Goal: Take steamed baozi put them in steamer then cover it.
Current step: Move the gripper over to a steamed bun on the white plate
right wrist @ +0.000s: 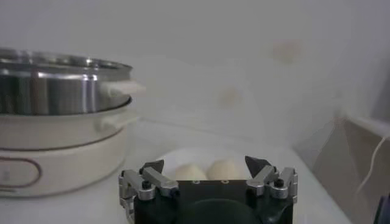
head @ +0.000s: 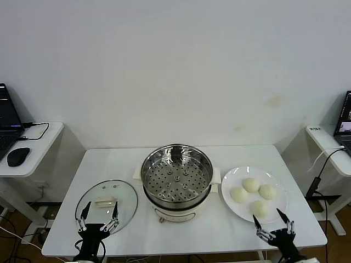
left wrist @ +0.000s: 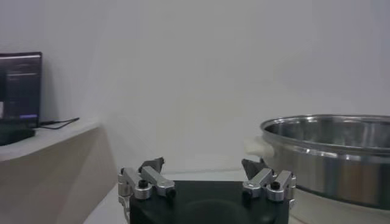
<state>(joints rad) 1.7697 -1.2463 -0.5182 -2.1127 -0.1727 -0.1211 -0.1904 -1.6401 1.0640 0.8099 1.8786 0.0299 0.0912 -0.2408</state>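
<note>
Four cream-white baozi [head: 251, 184] lie on a flat white plate [head: 230, 178] at the right of the table; two of them show in the right wrist view [right wrist: 208, 170]. The steel steamer [head: 176, 174] sits empty on its cream pot [head: 178, 211] at the table's middle, and shows in both wrist views [left wrist: 329, 146] [right wrist: 58, 85]. The glass lid [head: 106, 200] lies flat at the left front. My left gripper [head: 99, 210] is open and empty over the lid's near edge. My right gripper [head: 271, 217] is open and empty just in front of the plate.
Side tables stand at both sides, the left one with a laptop [head: 6, 123] and a mouse [head: 18, 156], the right one with a laptop [head: 344, 121] and cables. A white wall is behind the table.
</note>
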